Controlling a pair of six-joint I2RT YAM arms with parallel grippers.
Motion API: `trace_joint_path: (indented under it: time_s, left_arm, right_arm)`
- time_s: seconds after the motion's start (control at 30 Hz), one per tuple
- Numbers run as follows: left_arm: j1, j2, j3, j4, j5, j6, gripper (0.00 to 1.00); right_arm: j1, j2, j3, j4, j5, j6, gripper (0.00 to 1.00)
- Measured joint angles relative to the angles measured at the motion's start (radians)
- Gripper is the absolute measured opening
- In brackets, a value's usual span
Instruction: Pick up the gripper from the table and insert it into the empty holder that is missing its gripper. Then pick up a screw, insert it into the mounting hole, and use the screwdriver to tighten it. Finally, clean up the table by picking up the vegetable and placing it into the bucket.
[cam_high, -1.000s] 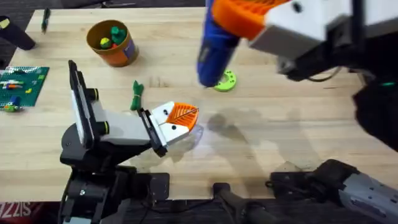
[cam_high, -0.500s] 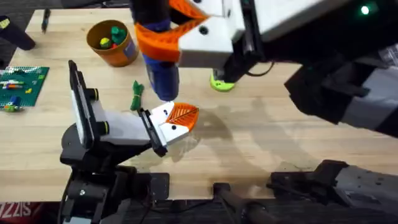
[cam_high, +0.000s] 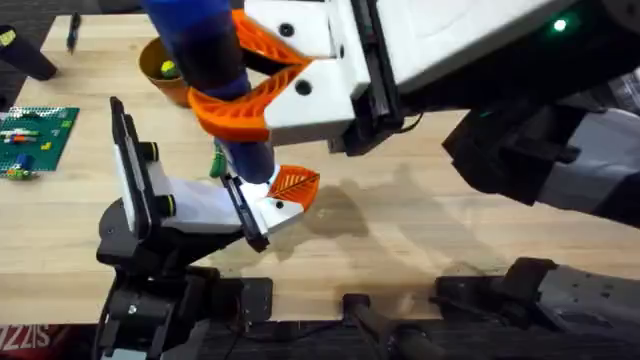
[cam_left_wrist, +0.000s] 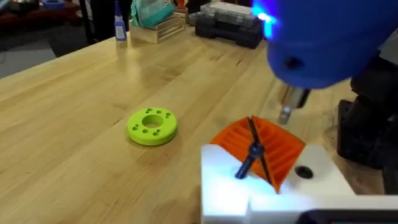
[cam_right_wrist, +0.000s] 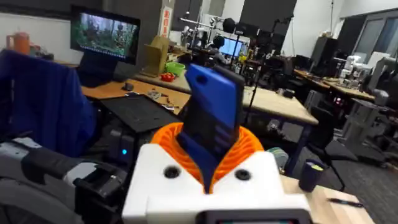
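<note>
One right end effector (cam_high: 240, 100) pinches the screwdriver (cam_high: 215, 70) above the gripper (cam_high: 293, 184); left's state unclear.

The overhead camera looks down and forward over the light wooden table (cam_high: 450, 230) from above the arm bases. The left wrist camera sits low and close, facing across the tabletop (cam_left_wrist: 74, 112). The right wrist camera faces out into the room. All three views share the blue cylindrical-handled screwdriver (cam_high: 215, 70) (cam_left_wrist: 326, 37) (cam_right_wrist: 211, 118).
</note>
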Motion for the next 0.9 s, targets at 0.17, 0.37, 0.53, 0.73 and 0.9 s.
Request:
trace_joint_path:
  time_s: [0.17, 0.37, 0.53, 0.73, 0.9]
  left_arm:
    - [0.0, 0.0, 0.0, 0.0, 0.0, 0.0, 0.001]
    - [0.0, 0.0, 0.0, 0.0, 0.0, 0.0, 0.001]
    - [0.0, 0.0, 0.0, 0.0, 0.0, 0.0, 0.001]
    - [0.0, 0.0, 0.0, 0.0, 0.0, 0.0, 0.001]
    - [0.0, 0.0, 0.0, 0.0, 0.0, 0.0, 0.001]
  right_arm:
    - [0.001, 0.0, 0.0, 0.0, -0.002, -0.03, 0.031]
    - [0.001, 0.0, 0.0, 0.0, -0.002, -0.045, 0.031]
    - [0.001, 0.014, 0.0, 0.0, -0.002, -0.046, 0.031]
    - [0.001, 0.033, 0.0, -0.002, -0.002, -0.046, 0.031]
    - [0.001, 0.034, 0.0, -0.012, -0.002, -0.049, 0.031]
